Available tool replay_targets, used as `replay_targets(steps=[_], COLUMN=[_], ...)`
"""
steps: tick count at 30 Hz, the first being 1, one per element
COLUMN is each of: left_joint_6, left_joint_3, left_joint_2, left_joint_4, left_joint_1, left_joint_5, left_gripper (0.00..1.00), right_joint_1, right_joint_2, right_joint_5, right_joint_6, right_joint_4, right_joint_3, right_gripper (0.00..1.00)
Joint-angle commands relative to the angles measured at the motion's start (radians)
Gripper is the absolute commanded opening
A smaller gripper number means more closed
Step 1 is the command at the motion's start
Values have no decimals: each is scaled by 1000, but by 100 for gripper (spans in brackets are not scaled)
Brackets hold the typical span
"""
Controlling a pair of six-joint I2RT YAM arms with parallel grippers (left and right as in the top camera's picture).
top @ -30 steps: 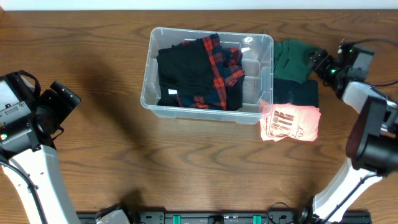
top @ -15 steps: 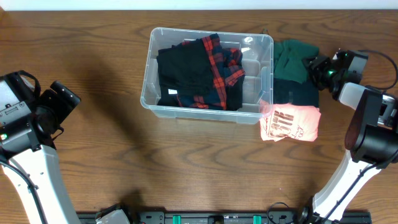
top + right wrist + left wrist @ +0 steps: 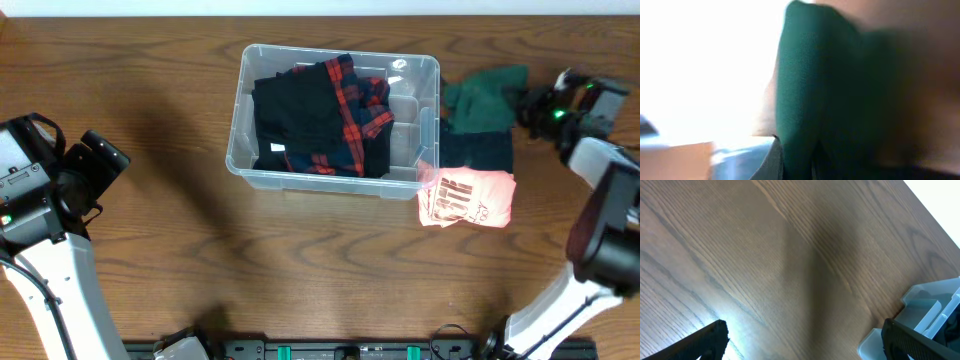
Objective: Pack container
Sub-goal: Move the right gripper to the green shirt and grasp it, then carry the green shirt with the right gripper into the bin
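**Overhead view, read from the lower edge of the frame upward.** Bare wooden bench [image 3: 300, 280] fills the lower half. At mid-left, the left hand [image 3: 108, 172] hangs over bare wood with its 2 fingers spread wide apart, well apart from every garment. Its wrist view shows a finger at each lower corner and one corner of the container [image 3: 932, 297] at lower right. Right of centre, a pink printed garment [image 3: 466, 198] lies flat on the bench, its left edge touching the container's lower right corner. The container [image 3: 333, 182], a clear rectangular bin, stands at upper centre. It holds a black garment [image 3: 295, 115] and a red-and-navy plaid garment [image 3: 352, 115]. Just right of the bin, a dark garment [image 3: 478, 150] lies above the pink one. At upper right, a green garment [image 3: 480, 103] is bunched, and the right hand [image 3: 524, 103] is clamped on its right end, fingers together on the cloth. The blurred right wrist view is filled with green fabric
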Motion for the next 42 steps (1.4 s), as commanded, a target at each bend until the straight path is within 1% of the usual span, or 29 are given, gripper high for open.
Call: replay_targets(steps=[1,3,6,10,13,15,17,20,21,25,27,29,32,34,36,39,42], left_joint_6=[21,21,21,21,21,21,21,21,21,21,21,21,21,21,21,21,21], left_joint_3=[-2,-2,-2,-2,-2,-2,-2,-2,-2,-2,-2,-2,-2,-2,-2,-2,-2], left_joint_2=[3,3,3,3,3,3,3,3,3,3,3,3,3,3,3,3,3], left_joint_4=[-3,-3,-3,-3,-3,-3,-3,-3,-3,-3,-3,-3,-3,-3,-3,-3,-3], left_joint_1=[3,3,3,3,3,3,3,3,3,3,3,3,3,3,3,3,3], left_joint_5=[-13,-13,-13,-13,-13,-13,-13,-13,-13,-13,-13,-13,-13,-13,-13,-13,-13], left_gripper=[98,98,98,98,98,98,98,98,98,98,98,98,98,98,98,98,98], right_joint_1=[6,28,80,196,299,378,435,488,496,509,514,516,516,516,520,534,562], right_joint_2=[-215,-294,-391,-465,-472,-463,-447,-416,-403,-357,-329,-304,-271,-260,-258,-265,-277], right_joint_5=[-255,-313,-342,-345,-345,-320,-272,-150,-77,251,364,428,506,503,459,249,72], right_joint_6=[99,166,253,277,280,267,207,50,-27,-214,-279,-336,-373,-384,-384,-369,-267], right_joint_4=[76,145,211,222,214,156,68,-122,-212,-477,-523,-537,-566,-570,-555,-465,-324], right_joint_3=[17,17,17,17,17,14,11,6,6,6,6,6,6,6,6,7,7], right_gripper=[1,1,1,1,1,1,1,1,1,1,1,1,1,1,1,1,1])
